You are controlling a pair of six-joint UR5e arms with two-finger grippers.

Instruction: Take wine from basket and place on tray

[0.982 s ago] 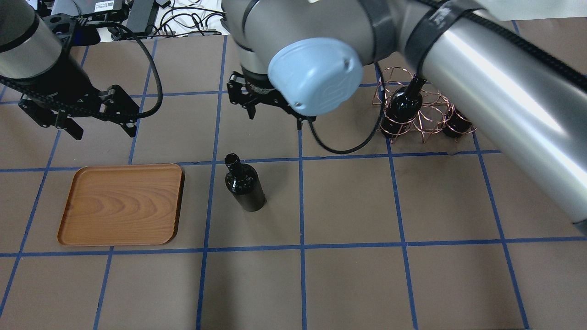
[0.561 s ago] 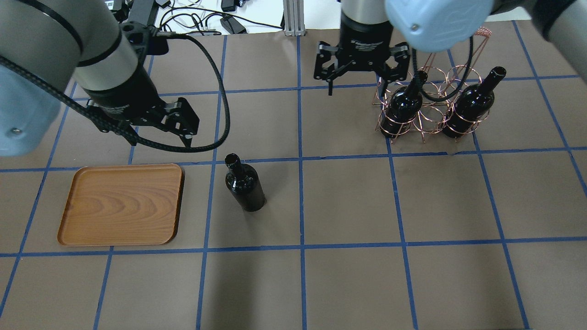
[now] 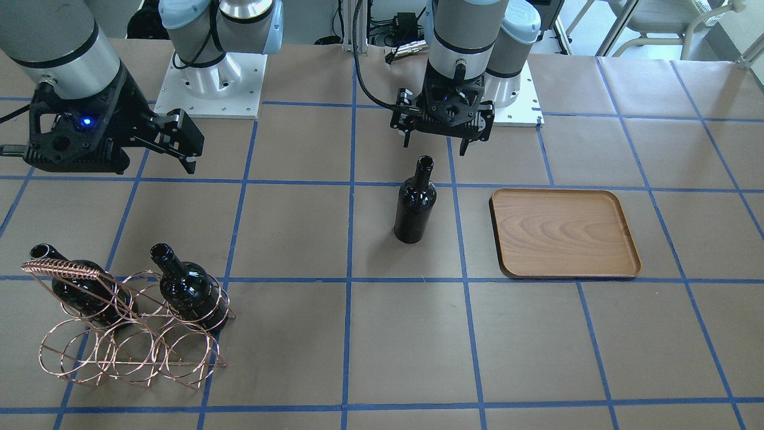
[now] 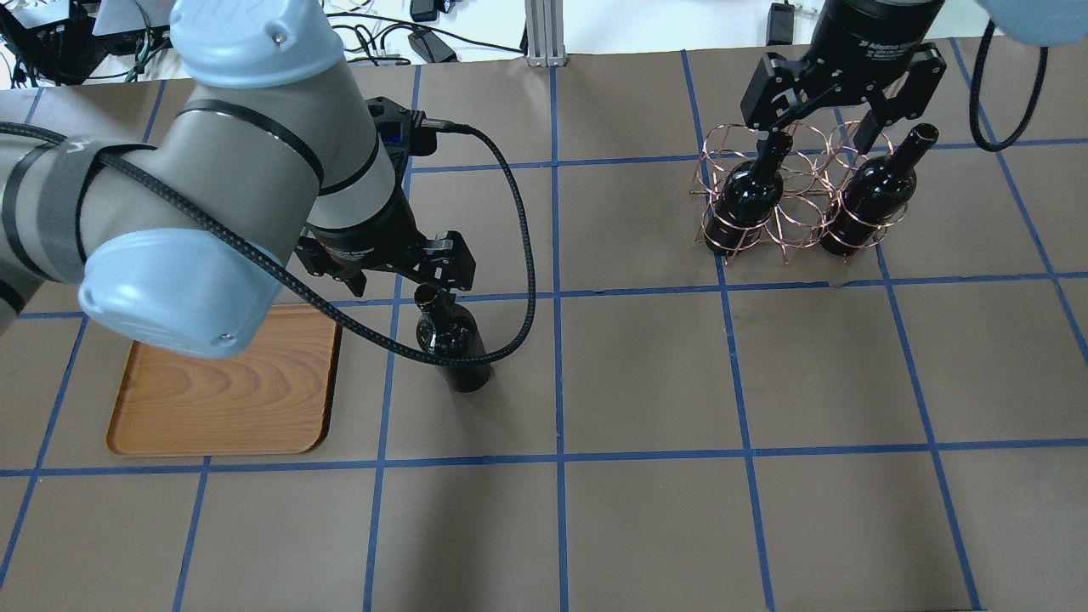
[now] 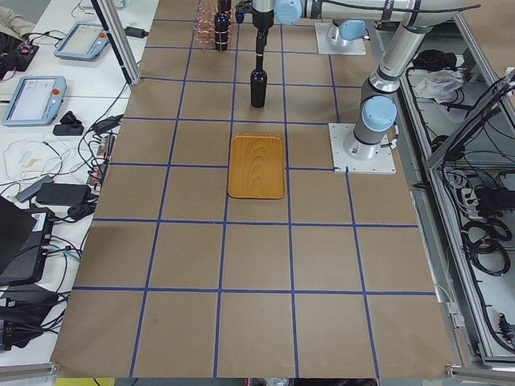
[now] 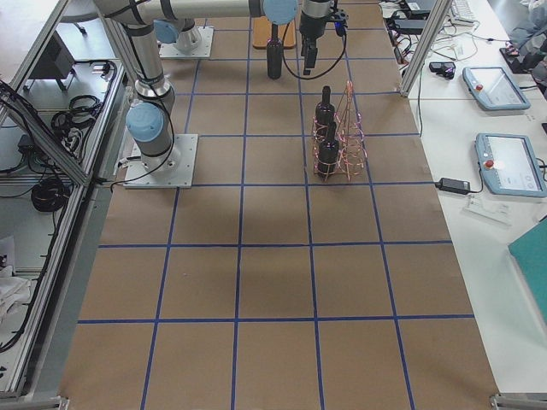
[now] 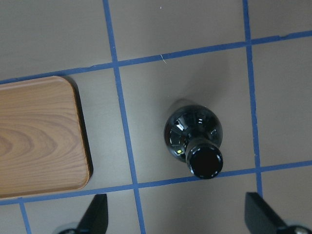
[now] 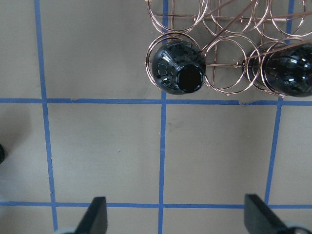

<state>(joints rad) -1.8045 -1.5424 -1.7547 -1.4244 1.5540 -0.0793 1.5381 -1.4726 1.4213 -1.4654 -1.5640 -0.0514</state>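
One wine bottle (image 4: 446, 333) stands upright on the table, right of the wooden tray (image 4: 229, 382). My left gripper (image 4: 387, 276) is open and hovers above and just behind its mouth. In the left wrist view the bottle (image 7: 194, 134) lies between and ahead of the spread fingers, apart from them, with the tray (image 7: 34, 136) at left. Two more bottles (image 4: 748, 191) (image 4: 875, 191) sit in the copper wire basket (image 4: 786, 229), the middle slot bare. My right gripper (image 4: 812, 136) is open and empty above the basket. The front view shows the bottle (image 3: 415, 206), tray (image 3: 564, 233) and basket (image 3: 128, 352).
The table is brown paper with a blue tape grid. The left arm's black cable (image 4: 518, 255) loops down past the standing bottle. Cables and boxes lie beyond the table's far edge (image 4: 425, 42). The arm bases (image 3: 209, 83) stand at the robot's side.
My left arm has swung right and now hovers over the standing bottle. My right arm has moved right, from the table's middle to above the basket. The bottles have not moved.
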